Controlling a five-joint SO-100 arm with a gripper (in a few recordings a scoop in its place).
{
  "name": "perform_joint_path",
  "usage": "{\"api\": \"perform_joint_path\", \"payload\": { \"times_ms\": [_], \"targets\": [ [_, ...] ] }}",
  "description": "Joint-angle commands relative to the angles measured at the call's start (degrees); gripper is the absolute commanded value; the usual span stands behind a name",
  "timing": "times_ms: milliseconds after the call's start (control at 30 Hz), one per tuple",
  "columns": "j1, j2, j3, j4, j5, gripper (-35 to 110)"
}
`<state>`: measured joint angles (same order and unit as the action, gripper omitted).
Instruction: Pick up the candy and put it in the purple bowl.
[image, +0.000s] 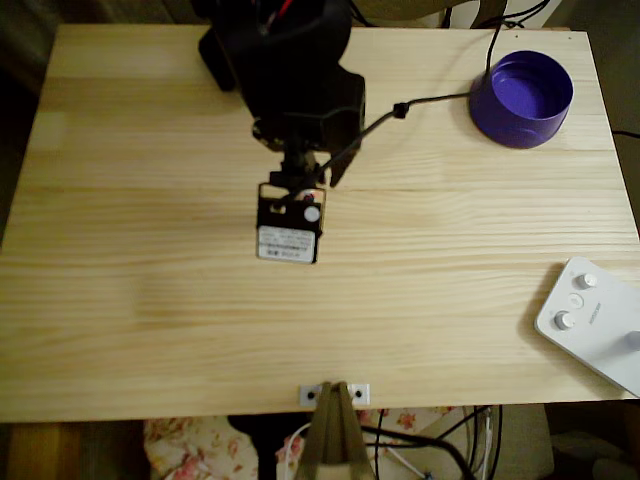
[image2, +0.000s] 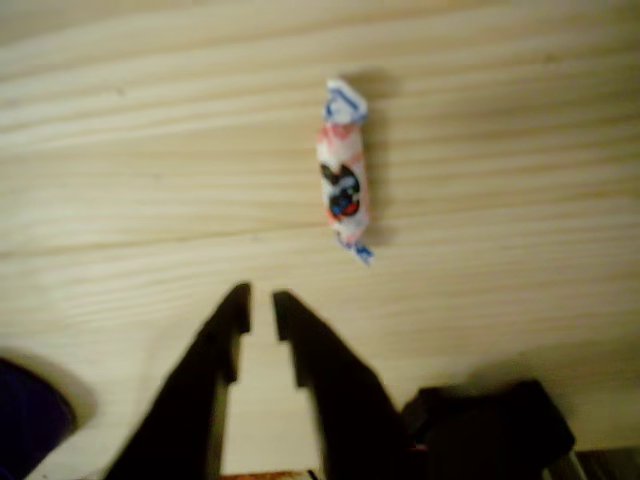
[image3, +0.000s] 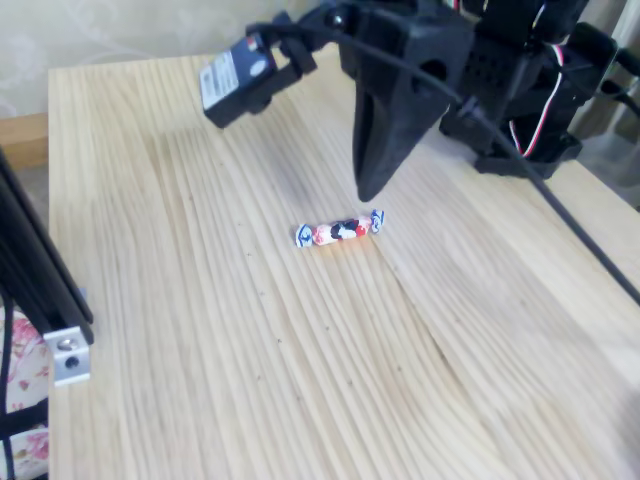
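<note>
Nothing here can be read from where I stand. The white label (image: 287, 243) on the camera module at the arm's wrist carries lines of print, but they are too small and blurred to make out. The candy (image2: 343, 185) wrapper shows dark and red marks, not legible as letters.

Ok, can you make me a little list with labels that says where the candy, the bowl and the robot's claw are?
candy: candy lying flat on the wooden table, not held
gripper: gripper above the table, just short of the candy, fingers nearly closed, nothing between them
bowl: purple bowl at the table's far right corner in the overhead view, nothing inside
extra: white device at the right edge
</note>
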<state>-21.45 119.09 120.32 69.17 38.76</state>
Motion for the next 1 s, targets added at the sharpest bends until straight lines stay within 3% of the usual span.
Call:
{"api": "perform_joint_path", "payload": {
  "times_ms": [0,500,967],
  "targets": [
    [0.6,1.4,-0.4,-1.3,-1.3,7],
    [0.6,-3.5,0.2,3.9,-6.3,22],
    [-3.5,-2.5,3.5,-3.0,-5.6,24]
  ]
}}
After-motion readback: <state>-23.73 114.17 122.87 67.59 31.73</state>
